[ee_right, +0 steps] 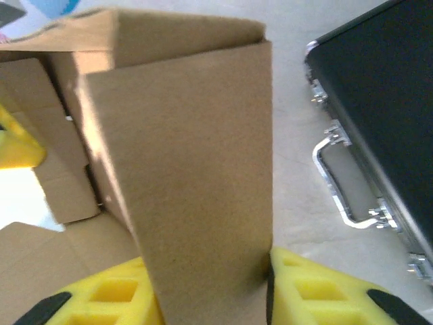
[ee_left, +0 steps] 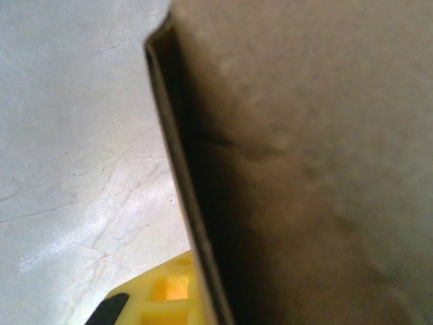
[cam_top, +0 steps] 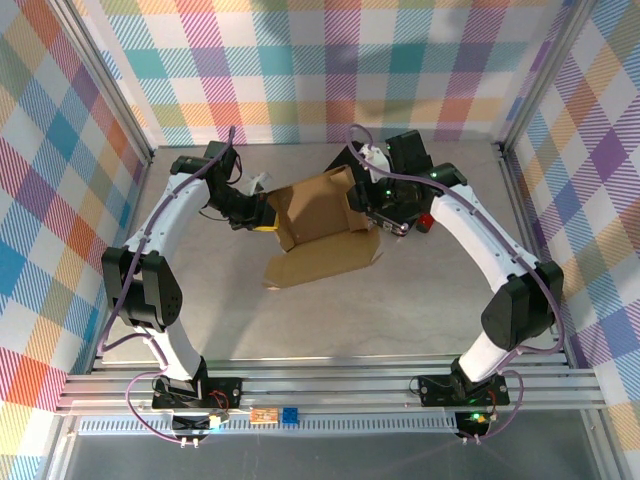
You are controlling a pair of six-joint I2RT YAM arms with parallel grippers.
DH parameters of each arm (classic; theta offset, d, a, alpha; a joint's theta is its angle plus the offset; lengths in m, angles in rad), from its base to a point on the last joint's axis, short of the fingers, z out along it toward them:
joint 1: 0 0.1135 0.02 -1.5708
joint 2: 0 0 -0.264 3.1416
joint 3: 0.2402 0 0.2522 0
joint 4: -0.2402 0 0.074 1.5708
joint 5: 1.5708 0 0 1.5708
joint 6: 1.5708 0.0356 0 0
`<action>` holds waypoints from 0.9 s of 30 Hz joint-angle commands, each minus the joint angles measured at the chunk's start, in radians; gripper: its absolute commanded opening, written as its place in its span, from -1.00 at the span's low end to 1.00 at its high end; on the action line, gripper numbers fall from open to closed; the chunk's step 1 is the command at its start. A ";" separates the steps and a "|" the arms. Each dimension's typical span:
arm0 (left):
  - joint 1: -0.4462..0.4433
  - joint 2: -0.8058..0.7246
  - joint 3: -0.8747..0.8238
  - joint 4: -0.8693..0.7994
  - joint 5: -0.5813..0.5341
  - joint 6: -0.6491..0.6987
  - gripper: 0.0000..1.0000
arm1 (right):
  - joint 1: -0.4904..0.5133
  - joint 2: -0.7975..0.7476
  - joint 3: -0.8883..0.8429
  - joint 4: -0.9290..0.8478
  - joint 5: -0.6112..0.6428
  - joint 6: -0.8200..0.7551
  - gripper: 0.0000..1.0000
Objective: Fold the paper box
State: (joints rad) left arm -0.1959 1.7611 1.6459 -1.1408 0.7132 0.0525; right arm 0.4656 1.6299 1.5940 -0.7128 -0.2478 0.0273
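I see the paper box [cam_top: 322, 225] half-raised mid-desk between both arms, its right wall between the closing jaws of my right gripper [ee_right: 210, 298], while the left gripper [cam_top: 262, 214] meets its left wall, jaw state unclear.

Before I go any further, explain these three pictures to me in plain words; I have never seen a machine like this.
These are two white robot arms bolted to the near edge of a grey table, walled in by checked cloth. The overhead picture looks down from behind them. The other two come from cameras on each wrist, looking along yellow finger pads.

Between the arms lies a plain brown cardboard box, half folded, one long flap hanging open above the table. The right gripper is closing its jaws on an upright cardboard panel. The left gripper sits at the box's left edge; its camera is too close to show whether it grips. Beside the right arm lies a black hard case with metal latches.
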 commanded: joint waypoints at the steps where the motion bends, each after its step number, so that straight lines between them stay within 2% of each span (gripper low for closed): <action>1: -0.023 -0.050 0.013 0.095 0.106 -0.031 -1.00 | 0.038 0.037 0.023 -0.048 0.105 -0.008 -0.39; 11: -0.066 -0.052 0.011 0.145 0.083 -0.086 -1.00 | 0.104 0.106 0.100 -0.096 0.314 0.001 -0.64; 23: -0.077 -0.061 0.008 0.176 0.077 -0.146 -1.00 | 0.154 0.195 0.172 -0.167 0.562 0.053 -1.00; 27: -0.088 -0.056 0.016 0.159 0.046 -0.168 -1.00 | 0.165 0.227 0.219 -0.212 0.620 0.065 -1.00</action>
State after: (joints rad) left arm -0.2581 1.7607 1.6444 -1.0630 0.6750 -0.0986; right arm 0.5999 1.8202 1.7821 -0.8391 0.3458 0.0669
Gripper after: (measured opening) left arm 0.051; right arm 0.069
